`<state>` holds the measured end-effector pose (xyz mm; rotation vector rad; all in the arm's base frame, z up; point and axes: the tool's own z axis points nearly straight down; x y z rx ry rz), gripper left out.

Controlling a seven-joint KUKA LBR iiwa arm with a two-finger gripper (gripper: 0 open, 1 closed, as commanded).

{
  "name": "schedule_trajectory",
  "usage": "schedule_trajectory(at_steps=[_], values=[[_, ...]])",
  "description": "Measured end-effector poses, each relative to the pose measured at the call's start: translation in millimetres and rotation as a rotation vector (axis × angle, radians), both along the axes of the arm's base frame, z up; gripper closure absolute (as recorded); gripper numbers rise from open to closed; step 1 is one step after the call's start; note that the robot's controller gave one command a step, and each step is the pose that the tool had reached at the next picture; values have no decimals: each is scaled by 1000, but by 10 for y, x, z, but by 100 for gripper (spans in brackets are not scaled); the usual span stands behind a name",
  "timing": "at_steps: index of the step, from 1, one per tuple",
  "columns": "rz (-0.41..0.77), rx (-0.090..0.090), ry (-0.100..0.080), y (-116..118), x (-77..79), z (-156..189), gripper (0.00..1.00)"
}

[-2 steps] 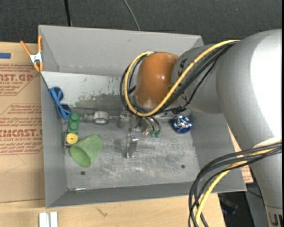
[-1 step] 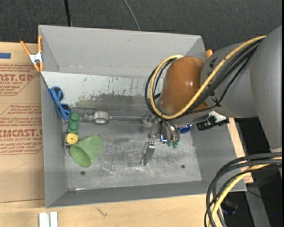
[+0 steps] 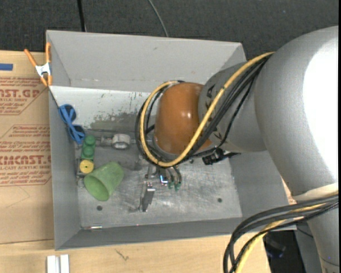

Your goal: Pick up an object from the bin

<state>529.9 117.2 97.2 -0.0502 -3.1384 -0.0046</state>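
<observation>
Robot arm [image 3: 295, 112] reaches down so its pincer [image 3: 146, 197] hangs just beside the green cup [image 3: 105, 180], probably lining up a grasp; whether it is open or gripping, I cannot tell.

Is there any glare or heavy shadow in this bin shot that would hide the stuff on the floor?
Camera view: light is even across the bin floor, no strong glare, just a soft sheen on the orange cover. Camera view: the arm dims the floor beneath it near the gripper; the green cup at the left is well lit.
</observation>
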Motion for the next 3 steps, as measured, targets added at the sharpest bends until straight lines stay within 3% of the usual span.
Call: schedule_trajectory(at_steps=[1, 2, 3], values=[[130, 1, -8, 741, 418, 63, 0], [126, -2, -3, 705, 409, 53, 100], [469, -1, -12, 609, 243, 1257, 100]])
